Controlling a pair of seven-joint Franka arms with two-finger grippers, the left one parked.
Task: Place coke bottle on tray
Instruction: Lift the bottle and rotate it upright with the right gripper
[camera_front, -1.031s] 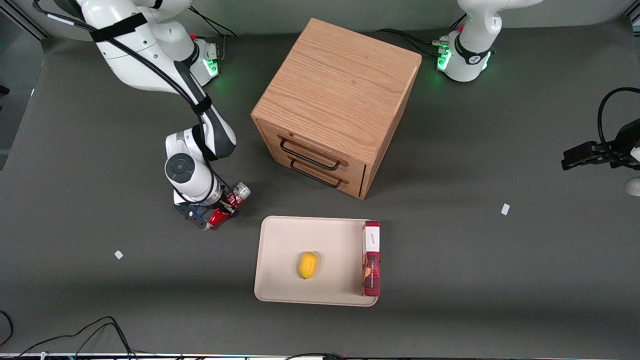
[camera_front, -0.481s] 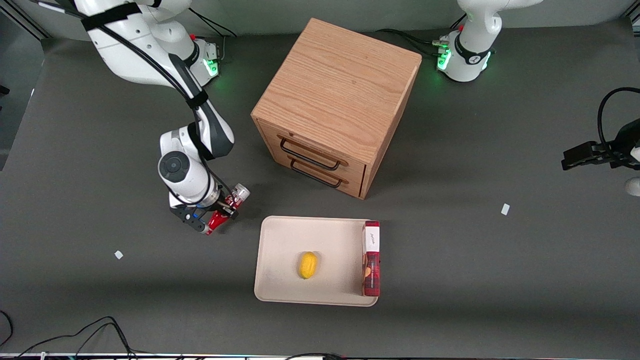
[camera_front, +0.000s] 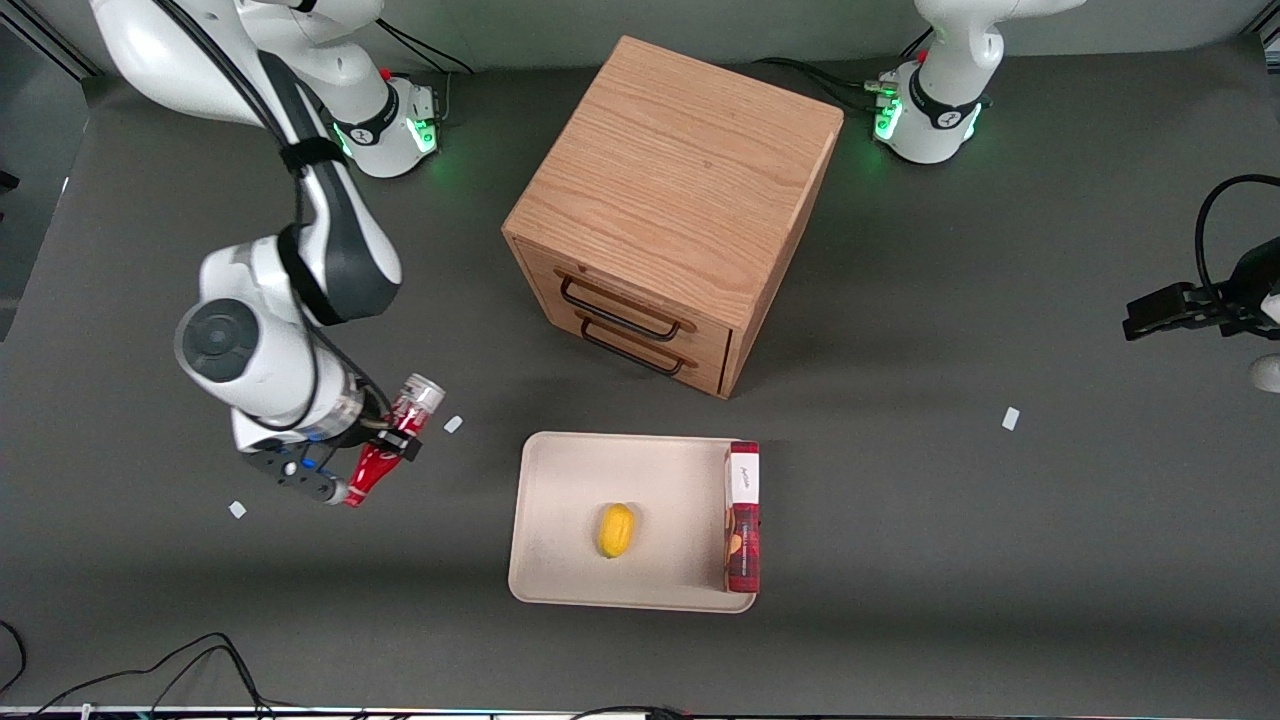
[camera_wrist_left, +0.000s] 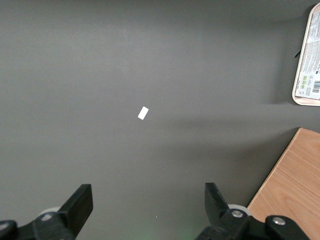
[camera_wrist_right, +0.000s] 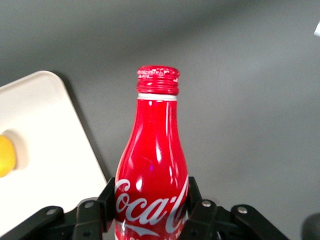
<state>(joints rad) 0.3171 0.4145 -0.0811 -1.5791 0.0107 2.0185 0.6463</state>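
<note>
My gripper (camera_front: 385, 447) pinches the coke bottle (camera_front: 388, 440) at mid-body, lifted above the table (camera_front: 150, 600) toward the working arm's end. The tray (camera_front: 560, 500), nearby, carries a yellow fruit (camera_front: 616, 530) and a red box (camera_front: 742, 515). Farthest from the camera stands the wooden drawer cabinet (camera_front: 670, 190).

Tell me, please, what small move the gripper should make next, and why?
Probably carry the coke bottle sideways toward the tray. The gripper is shut on the coke bottle, held off the table beside the tray, and bare tray floor lies between its near rim and the lemon.
</note>
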